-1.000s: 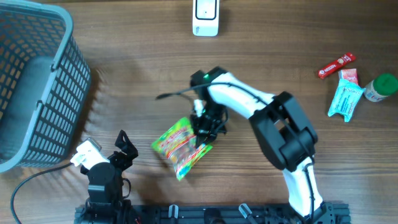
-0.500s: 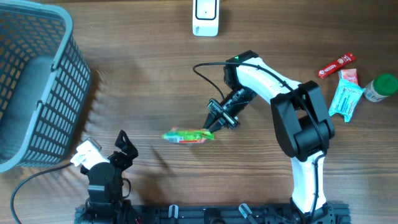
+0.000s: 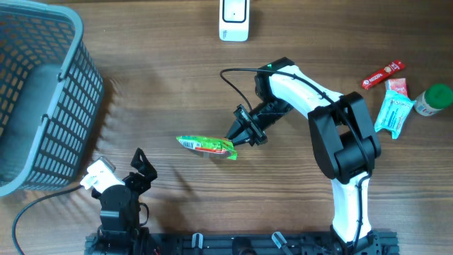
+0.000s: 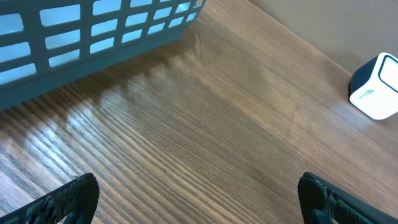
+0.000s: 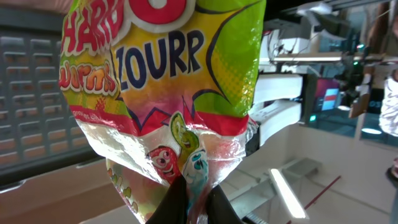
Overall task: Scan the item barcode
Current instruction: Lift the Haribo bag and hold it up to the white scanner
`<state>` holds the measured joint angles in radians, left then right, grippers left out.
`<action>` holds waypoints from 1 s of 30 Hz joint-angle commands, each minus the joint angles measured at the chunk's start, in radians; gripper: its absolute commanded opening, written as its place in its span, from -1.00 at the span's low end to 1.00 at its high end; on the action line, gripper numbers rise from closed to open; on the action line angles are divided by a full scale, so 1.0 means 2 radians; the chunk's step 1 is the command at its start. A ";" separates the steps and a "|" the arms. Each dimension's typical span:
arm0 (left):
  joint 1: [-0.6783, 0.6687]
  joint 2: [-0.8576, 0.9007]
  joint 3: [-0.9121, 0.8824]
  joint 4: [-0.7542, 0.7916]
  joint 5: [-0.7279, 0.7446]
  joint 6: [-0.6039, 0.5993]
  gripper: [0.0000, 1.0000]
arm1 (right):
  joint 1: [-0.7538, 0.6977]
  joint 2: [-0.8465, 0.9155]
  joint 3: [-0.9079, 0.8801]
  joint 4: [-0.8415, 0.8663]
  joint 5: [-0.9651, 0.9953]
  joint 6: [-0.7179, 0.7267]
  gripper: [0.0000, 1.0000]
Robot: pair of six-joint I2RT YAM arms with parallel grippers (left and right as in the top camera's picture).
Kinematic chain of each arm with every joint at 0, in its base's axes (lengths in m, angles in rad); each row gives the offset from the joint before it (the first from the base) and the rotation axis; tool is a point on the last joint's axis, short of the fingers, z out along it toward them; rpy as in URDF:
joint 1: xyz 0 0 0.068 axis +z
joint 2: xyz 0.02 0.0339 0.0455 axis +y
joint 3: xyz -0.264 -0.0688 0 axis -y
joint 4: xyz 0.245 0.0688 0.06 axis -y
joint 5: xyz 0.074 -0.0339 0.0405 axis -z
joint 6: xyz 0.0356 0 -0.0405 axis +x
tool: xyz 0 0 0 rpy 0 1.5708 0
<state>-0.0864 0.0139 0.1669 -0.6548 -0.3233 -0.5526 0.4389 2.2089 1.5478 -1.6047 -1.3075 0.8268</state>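
Green-and-yellow candy bag [image 3: 207, 146] is pinched by its edge in your right claw [image 3: 236, 137]; your left claw [image 3: 141, 166] stands wide open.

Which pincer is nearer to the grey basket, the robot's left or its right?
Left. The left pincer sits open just off the basket's near corner; the right pincer is farther away around mid-table, shut on the candy bag.

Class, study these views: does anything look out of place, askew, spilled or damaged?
Nothing looks spilled or damaged. Only the candy bag sits askew: the right gripper pinches one end, so from overhead it shows edge-on.
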 commanded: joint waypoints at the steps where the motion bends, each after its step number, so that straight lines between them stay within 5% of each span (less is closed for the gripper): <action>1: 0.002 -0.004 0.000 -0.001 0.001 -0.003 1.00 | -0.014 0.008 0.008 -0.003 -0.058 0.006 -0.91; 7: 0.002 -0.004 0.000 -0.001 0.001 -0.003 1.00 | -0.036 0.008 0.008 0.004 -0.045 -0.003 -0.91; 10: 0.002 -0.004 0.000 -0.001 0.001 -0.003 1.00 | -0.038 0.008 0.008 0.050 -0.016 -0.103 -0.92; 13: 0.002 -0.004 0.000 -0.001 0.001 -0.003 1.00 | -0.041 0.008 0.010 0.131 -0.019 -0.106 -0.91; 18: 0.002 -0.004 0.000 -0.001 0.001 -0.003 1.00 | -0.052 0.006 0.031 0.274 0.166 0.078 -0.92; 24: 0.002 -0.004 0.000 -0.001 0.001 -0.003 1.00 | -0.052 -0.020 0.059 0.346 0.223 0.115 -0.91; 30: 0.002 -0.004 0.000 -0.001 0.001 -0.003 1.00 | -0.052 -0.085 0.061 0.373 0.434 0.224 -0.91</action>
<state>-0.0864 0.0139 0.1669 -0.6548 -0.3233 -0.5526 0.3374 2.1597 1.6402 -0.8810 -0.7139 1.1130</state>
